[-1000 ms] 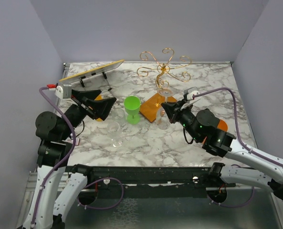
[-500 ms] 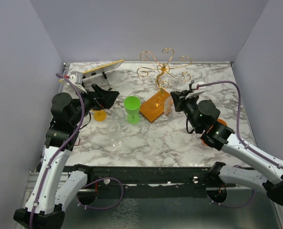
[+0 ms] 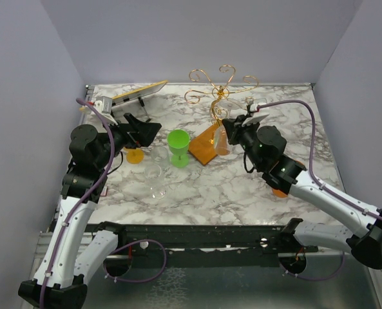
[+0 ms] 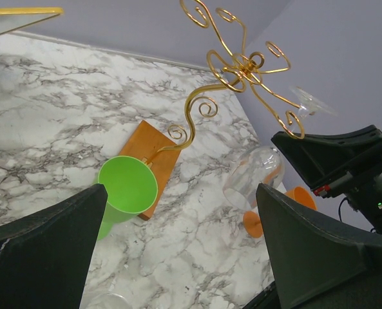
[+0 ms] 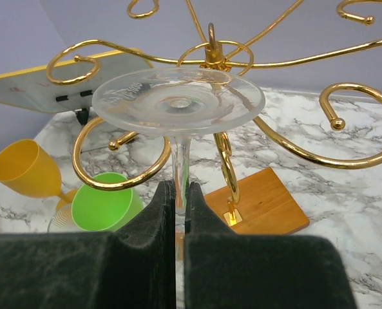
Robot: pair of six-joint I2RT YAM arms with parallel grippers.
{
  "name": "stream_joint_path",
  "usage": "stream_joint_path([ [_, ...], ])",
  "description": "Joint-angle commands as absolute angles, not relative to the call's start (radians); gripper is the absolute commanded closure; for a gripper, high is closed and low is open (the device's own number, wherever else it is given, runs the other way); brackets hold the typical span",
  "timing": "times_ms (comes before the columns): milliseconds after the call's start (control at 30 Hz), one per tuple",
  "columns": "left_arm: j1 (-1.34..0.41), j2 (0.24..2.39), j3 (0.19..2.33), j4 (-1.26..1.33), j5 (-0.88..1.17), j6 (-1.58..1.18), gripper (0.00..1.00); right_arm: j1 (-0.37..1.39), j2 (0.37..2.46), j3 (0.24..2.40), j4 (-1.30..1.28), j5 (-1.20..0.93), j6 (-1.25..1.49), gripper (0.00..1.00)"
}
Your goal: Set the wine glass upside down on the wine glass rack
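Nearest the right wrist camera, the right gripper (image 5: 180, 190) was pinched down to a narrow slit on the thin stem of the wine glass (image 5: 178, 101), with both dark fingers (image 5: 153, 222) pressed against it from either side. The glass was inverted. Its round foot was on top, face up and roughly level, and the stem ran straight down from it into the grip, so the long axis stood close to upright. The bowl was hidden below the fingers in that view. From the left wrist it showed mouth-down, above the marble table (image 3: 197, 193).

The left gripper (image 4: 182, 192) hung over the left side of the table with its jaws spread wide, holding and touching nothing.

Just beyond the held glass stood the wine glass rack (image 5: 210, 55). The foot sat at the height of its curled gold arms, in front of the central stem, and the glass stem passed just beside the end of one lower curl. Whether glass and wire touched could not be told. The rack's flat orange-brown base (image 5: 261, 203) lay on the table beneath.

Left of the base stood a green cup (image 5: 104, 209), then a yellow goblet (image 5: 24, 170). Farthest back, a tilted yellow-edged board (image 3: 123, 96) leaned on its legs.
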State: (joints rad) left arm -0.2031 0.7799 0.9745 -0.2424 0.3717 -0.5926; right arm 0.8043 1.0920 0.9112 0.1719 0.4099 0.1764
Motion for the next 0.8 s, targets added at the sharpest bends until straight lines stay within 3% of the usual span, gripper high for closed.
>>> stream_joint_path([
  [0,-0.203,0.781,0.966,-0.258,0.369,-0.604,0.01,0.795,1.115,0.963,0.216,0.394,0.216,1.0],
  [767,-0.203,0.781,0.963,-0.27,0.368,-0.607,0.01,0.786,1.129,0.956,0.253,0.096,0.142,1.0],
])
